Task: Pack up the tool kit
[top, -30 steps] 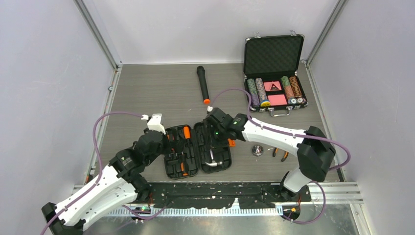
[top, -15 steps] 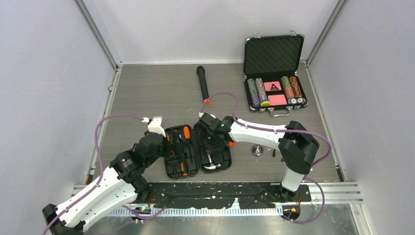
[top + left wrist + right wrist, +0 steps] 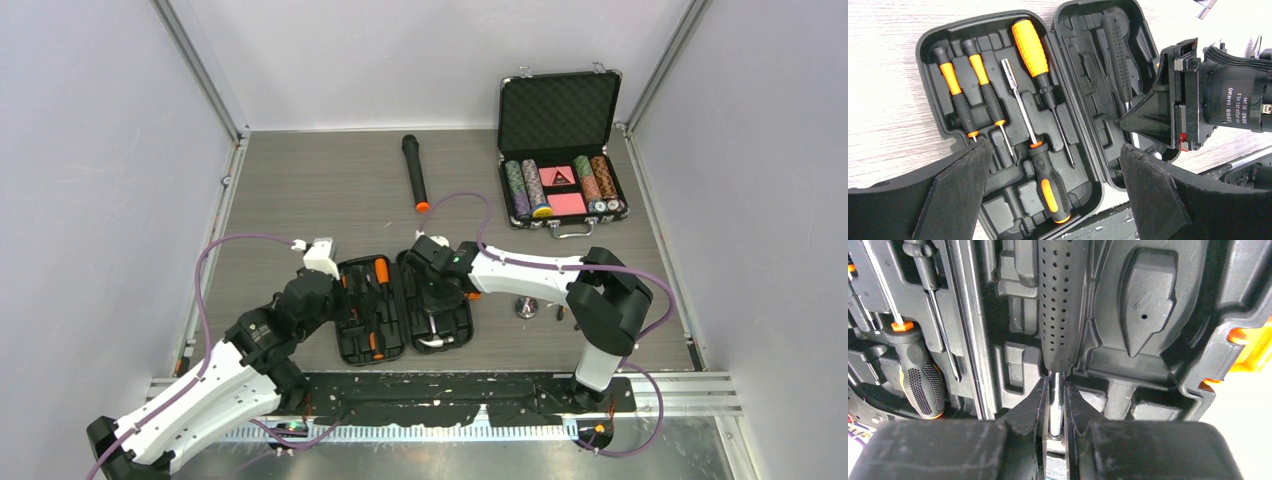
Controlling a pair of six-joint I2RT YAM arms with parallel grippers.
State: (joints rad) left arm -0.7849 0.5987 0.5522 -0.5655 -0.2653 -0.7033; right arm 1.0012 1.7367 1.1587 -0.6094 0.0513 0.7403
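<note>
**Hammer pinched over right half of kit, pliers not in yet**

The tool kit (image 3: 390, 340) lies open and flat on the surface (image 3: 300, 190), near edge, centre, between the two arms. The left half has the screwdrivers (image 3: 1030, 47) in their slots. The right half has the hammer (image 3: 1063, 300), its black dotted grip lying along the moulded channel.

The right pincer (image 3: 1056, 387) is nearly closed, clamped on the bare metal shaft just below the grip. The hammer head is visible at the near end of the right half, but I cannot tell whether it is fully seated. The left pincer (image 3: 1054, 155) is wide open with nothing in it, hovering over the near end of the kit's left half and not touching the kit.

The pliers (image 3: 573, 315) lie on the surface to the right of the kit, beside a small round metal item (image 3: 526, 307) that I can't identify. The poker chip case (image 3: 560, 110) and microphone (image 3: 413, 170) sit far back, well apart.

Step, as I judge it: seating the hammer. The task is partway done, with the pliers and closing the lid left.

Risks:
- The shaft is smooth metal and the grip on it is narrow, so the hammer could swivel or slip if lifted or pushed sideways.
- If the head sits proud of its slot, the lid won't shut.
- Nothing is bracing the kit, so a downward or sideways push from the right arm could slide or tip that half.
- The fingers sit deep in the moulding and could snag on the ribs when opening or retreating, dragging the hammer back out.
</note>
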